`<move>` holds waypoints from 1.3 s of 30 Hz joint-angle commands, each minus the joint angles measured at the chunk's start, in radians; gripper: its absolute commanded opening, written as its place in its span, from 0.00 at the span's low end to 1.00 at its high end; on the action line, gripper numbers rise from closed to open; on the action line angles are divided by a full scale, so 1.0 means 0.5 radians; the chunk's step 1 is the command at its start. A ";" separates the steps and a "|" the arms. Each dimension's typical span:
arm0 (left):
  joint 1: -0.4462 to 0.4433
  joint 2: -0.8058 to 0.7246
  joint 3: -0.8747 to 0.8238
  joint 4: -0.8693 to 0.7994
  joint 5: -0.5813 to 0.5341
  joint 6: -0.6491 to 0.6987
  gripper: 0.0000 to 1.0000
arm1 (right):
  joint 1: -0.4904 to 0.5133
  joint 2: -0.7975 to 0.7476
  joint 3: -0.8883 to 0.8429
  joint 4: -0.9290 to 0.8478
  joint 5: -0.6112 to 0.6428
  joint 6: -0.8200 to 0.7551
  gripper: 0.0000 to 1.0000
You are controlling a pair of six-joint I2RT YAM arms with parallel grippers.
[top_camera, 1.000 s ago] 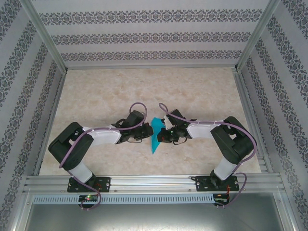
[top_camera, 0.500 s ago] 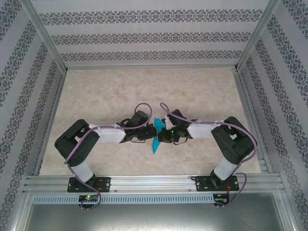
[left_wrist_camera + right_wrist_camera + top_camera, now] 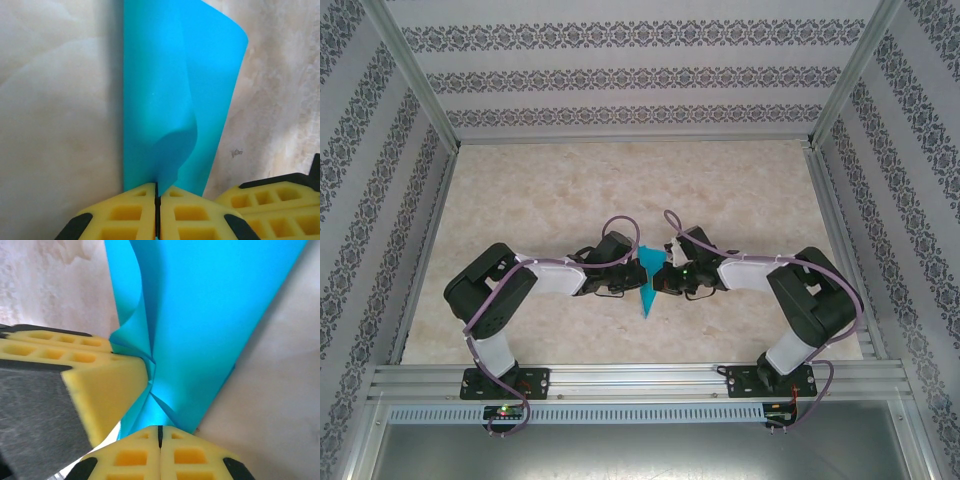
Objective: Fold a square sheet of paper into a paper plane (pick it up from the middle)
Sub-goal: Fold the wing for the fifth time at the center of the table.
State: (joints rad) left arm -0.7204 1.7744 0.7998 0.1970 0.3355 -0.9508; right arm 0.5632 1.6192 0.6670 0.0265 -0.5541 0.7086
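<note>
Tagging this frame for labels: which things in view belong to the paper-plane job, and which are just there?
Job:
- paper, partly folded
- left end effector, shut on the paper
- right end effector, shut on the paper

Just there:
- table
- metal frame
- patterned walls

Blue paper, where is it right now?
In the top view, the folded teal paper is over the middle of the table, toward the arms' bases, pinched between the left gripper and the right gripper.
</note>
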 commanded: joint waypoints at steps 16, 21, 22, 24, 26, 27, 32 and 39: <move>-0.026 0.025 0.085 -0.030 -0.024 0.019 0.12 | -0.013 0.129 0.007 -0.063 0.064 -0.006 0.06; -0.029 0.031 0.140 -0.044 0.007 0.008 0.12 | -0.007 0.151 0.007 -0.067 0.078 -0.015 0.06; -0.032 0.032 0.146 -0.041 0.017 0.003 0.12 | -0.007 0.152 0.007 -0.065 0.086 -0.017 0.05; -0.035 0.031 0.158 -0.044 0.031 0.003 0.12 | -0.008 0.155 0.005 -0.065 0.091 -0.015 0.05; -0.043 0.034 0.171 -0.055 0.033 0.004 0.12 | -0.007 0.150 -0.001 -0.056 0.098 -0.015 0.05; -0.047 0.037 0.179 -0.061 0.031 0.006 0.12 | -0.007 0.146 -0.002 -0.052 0.099 -0.011 0.05; -0.070 0.102 0.186 -0.042 0.042 0.003 0.12 | -0.010 0.096 -0.046 0.031 0.074 0.022 0.05; -0.084 0.198 0.229 -0.069 0.070 0.058 0.13 | -0.016 0.045 -0.098 0.142 0.030 0.079 0.05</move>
State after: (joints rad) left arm -0.7315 1.8236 0.8993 0.1871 0.3477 -0.9497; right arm 0.5491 1.6459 0.6434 0.0727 -0.5549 0.7444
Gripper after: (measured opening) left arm 0.128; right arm 0.049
